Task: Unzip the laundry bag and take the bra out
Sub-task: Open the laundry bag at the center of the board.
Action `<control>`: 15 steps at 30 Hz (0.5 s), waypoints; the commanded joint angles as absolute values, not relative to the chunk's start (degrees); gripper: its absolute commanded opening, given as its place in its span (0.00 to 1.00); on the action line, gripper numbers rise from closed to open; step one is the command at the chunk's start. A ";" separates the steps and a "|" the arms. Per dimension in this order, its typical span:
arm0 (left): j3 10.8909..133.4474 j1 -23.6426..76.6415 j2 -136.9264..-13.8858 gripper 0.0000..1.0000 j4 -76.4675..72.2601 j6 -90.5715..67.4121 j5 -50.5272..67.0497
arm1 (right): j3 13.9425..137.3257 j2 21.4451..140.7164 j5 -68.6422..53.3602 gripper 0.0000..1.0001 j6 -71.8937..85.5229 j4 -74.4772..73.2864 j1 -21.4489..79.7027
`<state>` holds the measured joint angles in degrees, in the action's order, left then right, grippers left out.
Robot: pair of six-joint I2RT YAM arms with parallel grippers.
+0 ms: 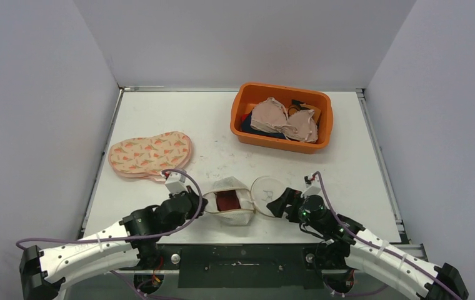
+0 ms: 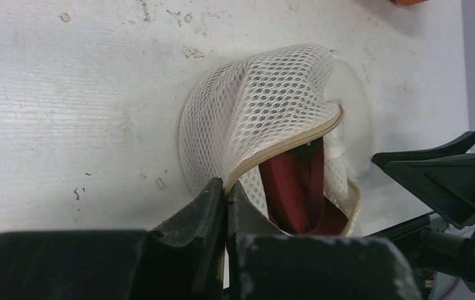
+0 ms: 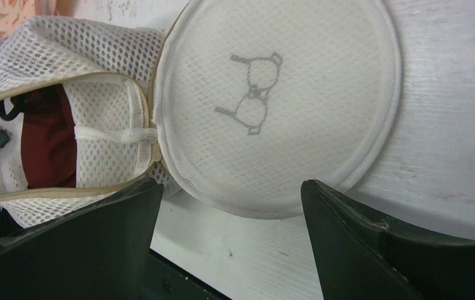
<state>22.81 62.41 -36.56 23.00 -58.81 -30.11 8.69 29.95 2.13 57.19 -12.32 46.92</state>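
Note:
A white mesh laundry bag [image 1: 230, 206] lies at the table's near edge, unzipped, its round lid [image 1: 266, 187] flipped open to the right. A dark red bra [image 1: 227, 200] shows inside; it also shows in the left wrist view [image 2: 294, 187] and the right wrist view [image 3: 47, 140]. My left gripper [image 2: 227, 194] is shut on the bag's beige zipper edge [image 2: 285, 147] at its left side. My right gripper [image 3: 229, 194] is open and empty, just in front of the lid [image 3: 272, 106], which bears a grey bra drawing.
An orange bin [image 1: 282, 117] with beige bras and dark clothes stands at the back right. A flat peach patterned bag [image 1: 150, 154] lies at the left. The table's front edge runs just below the laundry bag.

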 commanded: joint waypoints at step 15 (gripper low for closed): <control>23.64 61.61 -36.11 0.00 22.34 -58.99 -30.02 | 12.39 52.30 -0.81 0.93 70.34 17.80 59.00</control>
